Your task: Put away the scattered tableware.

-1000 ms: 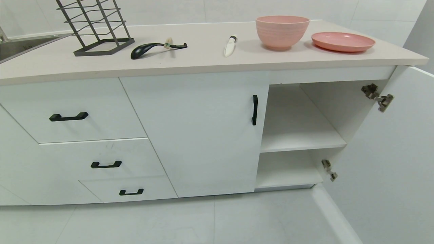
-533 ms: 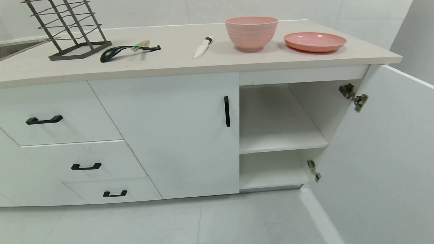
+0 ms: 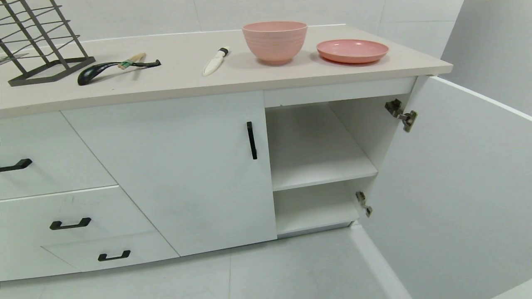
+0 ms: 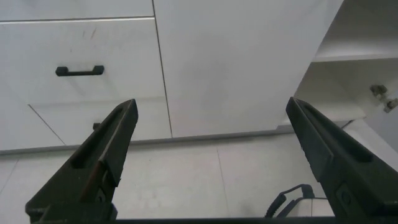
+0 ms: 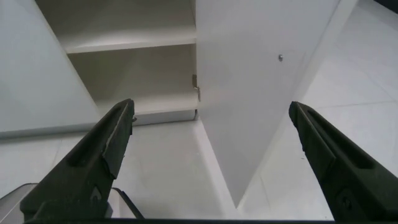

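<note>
Pink tableware on the pale counter: a bowl with a plate just beside it, toward the counter's right end. Farther left lie a white knife, then a black spoon touching a small brush, near a wire rack. Below the bowl and plate a cupboard door stands wide, exposing two shelves.

Over the last second the whole head view has slid sideways: the camera has moved, not the objects, which keep their arrangement. This probably lines the robot up with the open cupboard; nothing is stowed yet.

Left claw is low before the drawers and right claw before the shelves, both spread and holding nothing.
</note>
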